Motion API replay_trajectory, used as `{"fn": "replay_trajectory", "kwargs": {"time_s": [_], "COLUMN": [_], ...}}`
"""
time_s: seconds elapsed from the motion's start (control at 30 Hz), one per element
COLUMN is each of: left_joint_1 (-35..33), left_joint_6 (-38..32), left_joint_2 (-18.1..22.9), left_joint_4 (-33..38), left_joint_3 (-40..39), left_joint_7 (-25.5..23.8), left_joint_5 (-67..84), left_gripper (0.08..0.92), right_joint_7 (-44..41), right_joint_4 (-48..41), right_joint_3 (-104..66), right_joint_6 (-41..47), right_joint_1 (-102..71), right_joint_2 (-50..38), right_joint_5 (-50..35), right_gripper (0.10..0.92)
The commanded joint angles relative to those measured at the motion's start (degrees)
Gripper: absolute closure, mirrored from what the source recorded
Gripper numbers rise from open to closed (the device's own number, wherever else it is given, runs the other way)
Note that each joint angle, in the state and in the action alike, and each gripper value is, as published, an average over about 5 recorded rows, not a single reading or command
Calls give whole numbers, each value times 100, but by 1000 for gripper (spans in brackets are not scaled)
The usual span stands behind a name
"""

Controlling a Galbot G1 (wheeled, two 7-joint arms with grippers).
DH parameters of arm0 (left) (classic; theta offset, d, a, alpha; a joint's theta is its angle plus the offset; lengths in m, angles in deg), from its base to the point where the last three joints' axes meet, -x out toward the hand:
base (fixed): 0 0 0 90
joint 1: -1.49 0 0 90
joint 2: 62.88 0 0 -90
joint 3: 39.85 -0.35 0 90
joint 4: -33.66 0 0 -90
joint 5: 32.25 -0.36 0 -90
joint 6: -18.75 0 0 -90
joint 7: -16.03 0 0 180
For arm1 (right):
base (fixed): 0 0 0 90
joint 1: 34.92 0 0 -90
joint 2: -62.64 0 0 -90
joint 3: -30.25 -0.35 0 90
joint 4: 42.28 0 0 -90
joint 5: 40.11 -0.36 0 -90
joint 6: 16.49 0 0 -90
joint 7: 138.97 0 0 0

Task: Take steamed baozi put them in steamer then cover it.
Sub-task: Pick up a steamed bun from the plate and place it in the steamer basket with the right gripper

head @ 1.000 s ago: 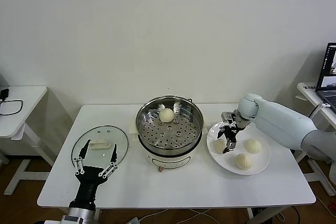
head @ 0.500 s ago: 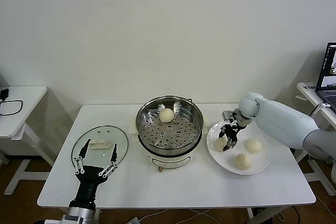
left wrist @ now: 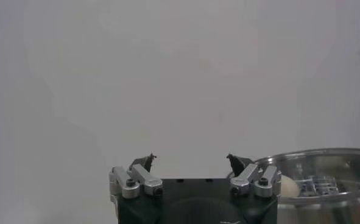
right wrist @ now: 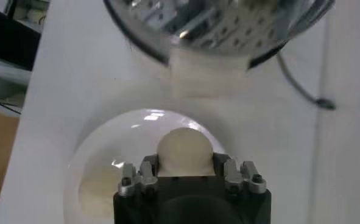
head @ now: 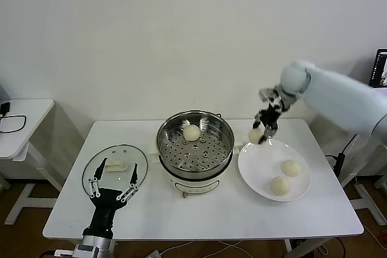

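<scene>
Spanning the scene is the white surface (head: pixel 199 216), with the stainless-steel steamer (head: pixel 195 143) at its middle on a white electric base, one steamed baozi (head: pixel 191 132) resting on the perforated tray toward the far side. Left of the steamer lies the clear glass cover (head: pixel 115 167), handle up; right of it sits the white plate (head: pixel 260 173) carrying two more baozi (head: pixel 291 168). The right tool (head: pixel 261 130) hangs above the plate's near-steamer edge, its fingers closed on a fourth baozi (right wrist: pixel 184 150), clear of the plate. The left tool (head: pixel 112 187) waits by the cover with its fingers spread wide and nothing in them.

The carry looks best done by holding height until the bun has passed the steamer's rim, then lowering onto a bare stretch of tray apart from the bun already there. Dough this soft probably dents, so the grip should tighten no further, and release should come only once the bun rests on the tray.
</scene>
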Motion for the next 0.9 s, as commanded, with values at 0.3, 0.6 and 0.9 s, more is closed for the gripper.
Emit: {"fn": "replay_trajectory", "kwargs": {"time_s": [0.3,0.6,0.9], "left_joint_1": [75,88,113], "left_joint_6": [27,-1,-21], "left_joint_2": [15,19,30], "left_joint_4": [-68,-124,-180], "left_joint_3": [-38,-52,-51], "left_joint_7": [15,20,25], "left_joint_5": [-13,-17,-13], "left_gripper": [177,177,177], "right_joint_7": [638,1172,1398], "right_joint_4": [565,310,104], "right_joint_3": [958,1215,1325], "right_joint_6": [675,923,977], "right_joint_1": [971,393,69], "right_joint_2": [1572,2407,2669], "right_joint_5": [-1580,-1576,-1442], "right_gripper": [414,423,423]}}
